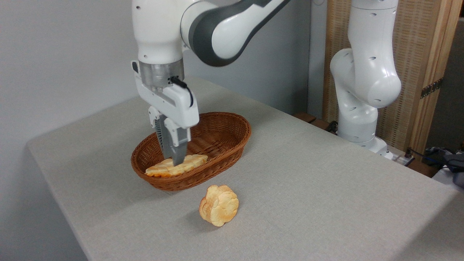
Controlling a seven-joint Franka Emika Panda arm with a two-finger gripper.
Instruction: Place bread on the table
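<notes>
Your pincer point(176, 161) points straight down into the basket point(232, 125), its fingertips at the middle of the bread point(176, 166). From this side the near finger partly hides the far one, so you cannot tell whether the fingers are set narrowly about the loaf, already squeezing it, or only touching its top. The bread lies directly beneath the pincer, long and flat, along the near wall of the basket, its left end riding up toward the rim and its right end well past the fingers. The likely step is the grasp, and doing it well means closing across the loaf's narrow width, near its midpoint, so neither end droops when it comes up. Check that both fingertips sit below the loaf's top ridges before you squeeze; a shallow pinch on a flat braid looks likely to slip. Lift straight up until the loaf is above the wicker rim before moving sideways, since the near wall stands right beside the bread and could catch an end or drag the basket along. Outward from the pincer, in front and a little to the right, a round bun point(219, 205) stands on edge on the worktop point(326, 188); choose bare cloth well apart from it and from the basket for the set-down.
</notes>
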